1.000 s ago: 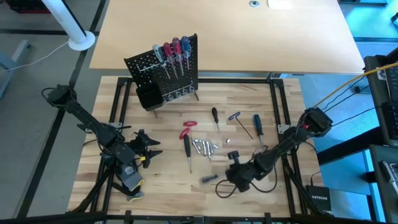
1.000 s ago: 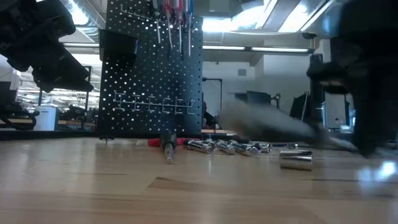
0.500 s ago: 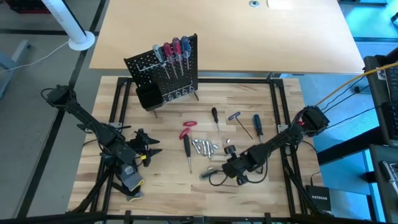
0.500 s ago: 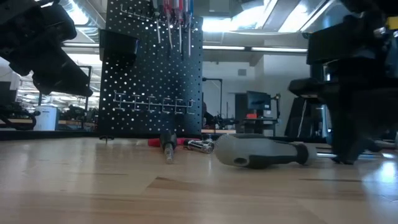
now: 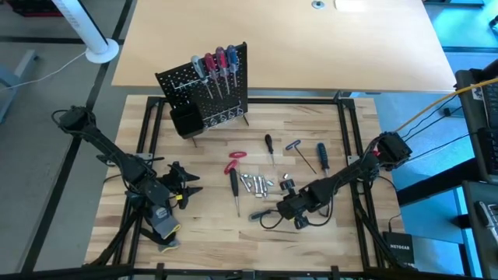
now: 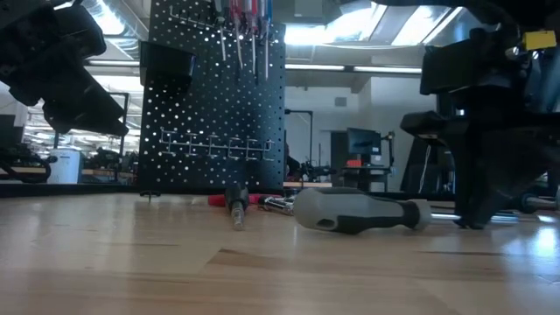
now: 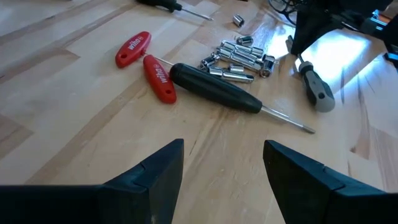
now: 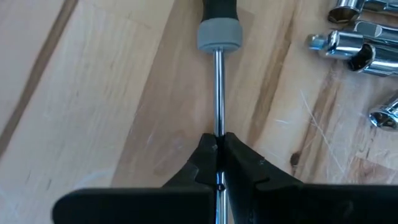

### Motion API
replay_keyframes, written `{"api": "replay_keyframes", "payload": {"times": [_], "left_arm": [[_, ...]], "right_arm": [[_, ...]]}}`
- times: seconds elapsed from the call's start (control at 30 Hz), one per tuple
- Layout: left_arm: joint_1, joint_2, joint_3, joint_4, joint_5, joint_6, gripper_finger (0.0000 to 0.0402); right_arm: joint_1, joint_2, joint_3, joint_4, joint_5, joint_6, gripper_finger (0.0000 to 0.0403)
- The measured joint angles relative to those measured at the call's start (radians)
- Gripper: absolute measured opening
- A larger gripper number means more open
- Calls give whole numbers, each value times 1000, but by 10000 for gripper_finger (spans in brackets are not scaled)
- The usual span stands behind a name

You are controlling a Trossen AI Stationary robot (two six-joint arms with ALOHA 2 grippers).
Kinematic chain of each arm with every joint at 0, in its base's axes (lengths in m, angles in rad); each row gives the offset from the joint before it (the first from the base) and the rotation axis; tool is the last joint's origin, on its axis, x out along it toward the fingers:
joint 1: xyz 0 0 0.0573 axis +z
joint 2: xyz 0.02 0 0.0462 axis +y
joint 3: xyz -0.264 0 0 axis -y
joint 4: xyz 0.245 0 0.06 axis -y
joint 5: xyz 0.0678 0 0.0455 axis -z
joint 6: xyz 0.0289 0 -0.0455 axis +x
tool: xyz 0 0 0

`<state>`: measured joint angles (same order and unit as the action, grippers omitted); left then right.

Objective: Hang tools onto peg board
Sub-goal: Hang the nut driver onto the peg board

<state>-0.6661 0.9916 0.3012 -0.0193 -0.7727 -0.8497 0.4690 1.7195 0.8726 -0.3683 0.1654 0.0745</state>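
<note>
Crowding the grey screwdriver [image 5: 260, 215]: silver bits [image 5: 256, 183], black screwdriver [image 5: 233, 187].

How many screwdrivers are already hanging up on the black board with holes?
4, side by side along the top of the peg board: a grey-handled screwdriver, a red one, another red one, a blue one. Another could hide behind them.

My pale butcher-block wooden tabletop [image 5: 194, 225] sits inside a black metal frame [image 5: 354, 132]. At its twelve o'clock edge stands a second, smooth light-tan table [image 5: 311, 47]. Grey floor [image 5: 31, 93] lies toward nine o'clock, with a white round-based post [image 5: 89, 35] at ten. From table height, I see a room behind with bright ceiling light panels [image 6: 350, 31], a white wall [image 6: 385, 105] and a dark monitor [image 6: 359, 140].
</note>
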Motion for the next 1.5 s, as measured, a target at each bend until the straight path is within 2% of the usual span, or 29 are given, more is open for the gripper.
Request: {"api": "replay_keyframes", "payload": {"times": [0.17, 0.33, 1.23, 1.5], "left_arm": [[0, 0, 0, 0, 0, 1, 210], [0, 0, 0, 0, 0, 1, 210], [0, 0, 0, 0, 0, 4, 210], [0, 0, 0, 0, 0, 4, 210]], "right_arm": [[1, -7, -1, -2, 15, -8, 16], [0, -33, -5, -14, 77, -9, 16], [1, -40, -2, -28, 79, 0, 17], [-14, -40, -1, -27, 106, 139, 17]]}}
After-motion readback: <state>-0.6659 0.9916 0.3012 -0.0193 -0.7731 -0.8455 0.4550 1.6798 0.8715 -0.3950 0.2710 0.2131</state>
